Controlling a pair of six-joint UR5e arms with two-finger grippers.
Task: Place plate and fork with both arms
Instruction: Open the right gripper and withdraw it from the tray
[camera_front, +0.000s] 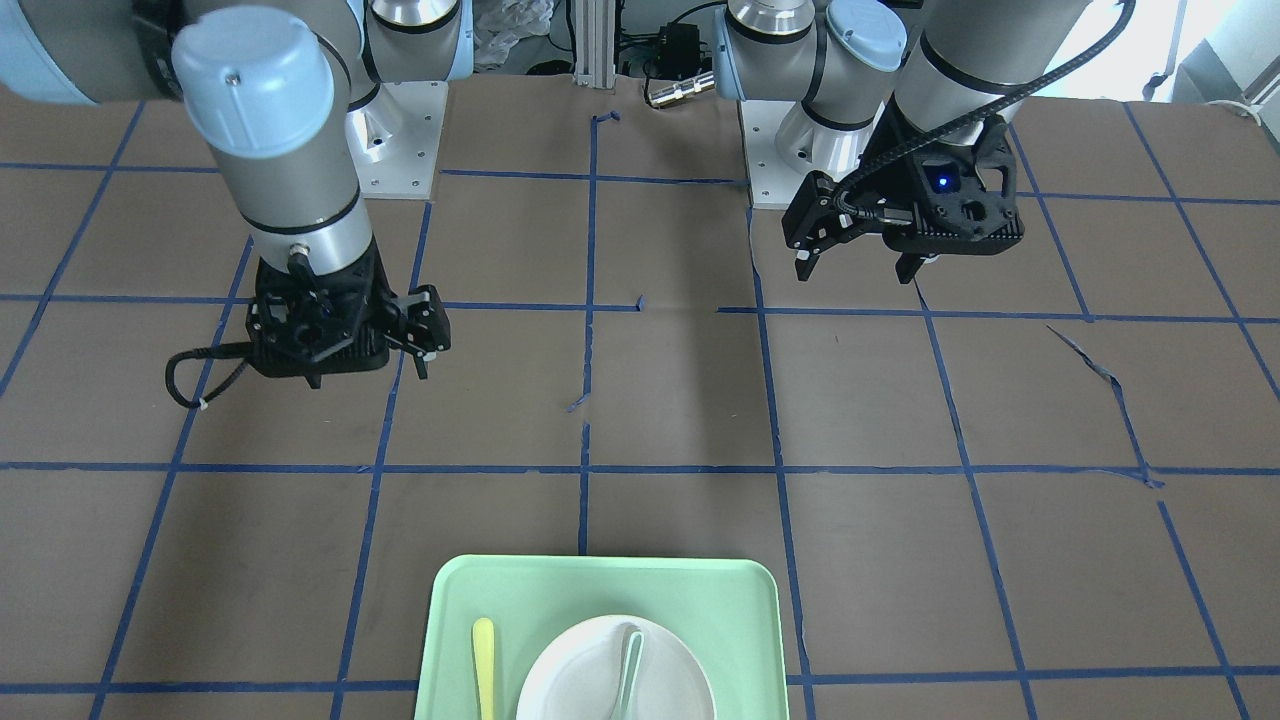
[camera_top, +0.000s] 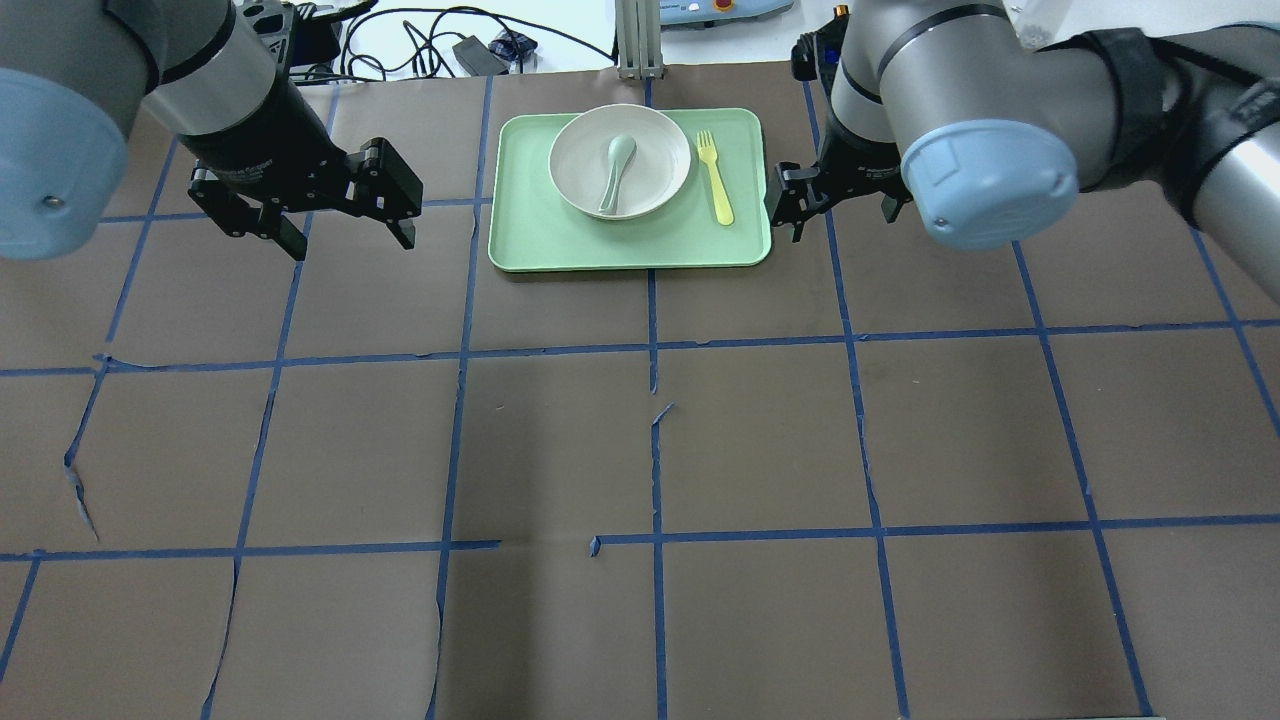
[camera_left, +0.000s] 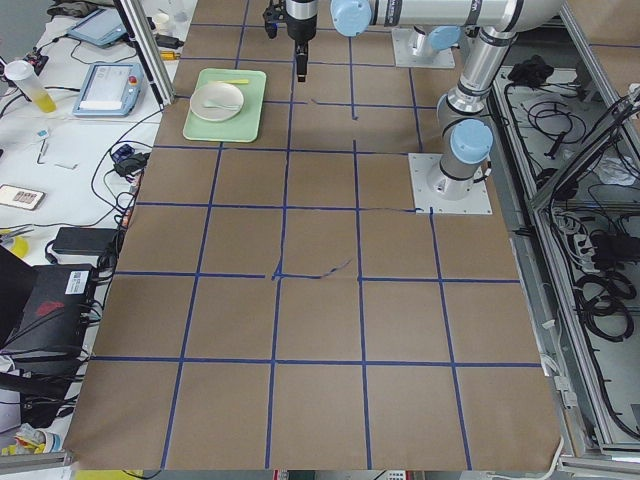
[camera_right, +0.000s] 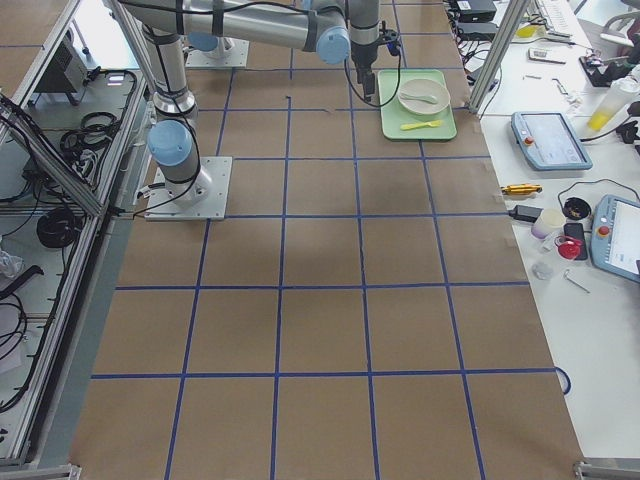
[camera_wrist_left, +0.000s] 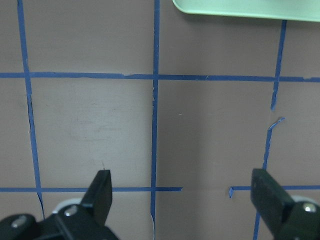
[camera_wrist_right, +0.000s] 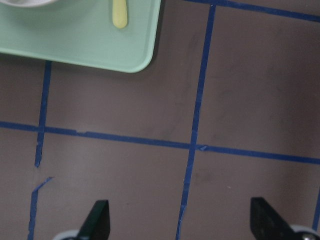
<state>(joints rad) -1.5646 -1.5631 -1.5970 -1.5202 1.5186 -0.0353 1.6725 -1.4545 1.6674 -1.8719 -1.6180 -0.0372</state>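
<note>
The off-white plate (camera_top: 655, 150) sits on the mint-green tray (camera_top: 620, 245) at the table's far edge, with a grey-green spoon (camera_top: 613, 172) lying in it. The pale yellow fork (camera_top: 715, 176) lies on the tray to the plate's right. In the front view the plate (camera_front: 575, 675) and fork (camera_front: 484, 662) show at the bottom edge. My left gripper (camera_top: 352, 243) hovers open and empty left of the tray. My right gripper (camera_top: 788, 222) hovers open and empty just off the tray's right edge. The right wrist view shows the fork's handle end (camera_wrist_right: 119, 15) and a tray corner (camera_wrist_right: 75, 45).
The table is brown paper with a blue tape grid, torn in places. The left wrist view shows the tray's edge (camera_wrist_left: 250, 7) at the top. Cables and devices lie beyond the table's far edge (camera_top: 450, 45). Both arm bases (camera_front: 400, 150) stand on the robot's side.
</note>
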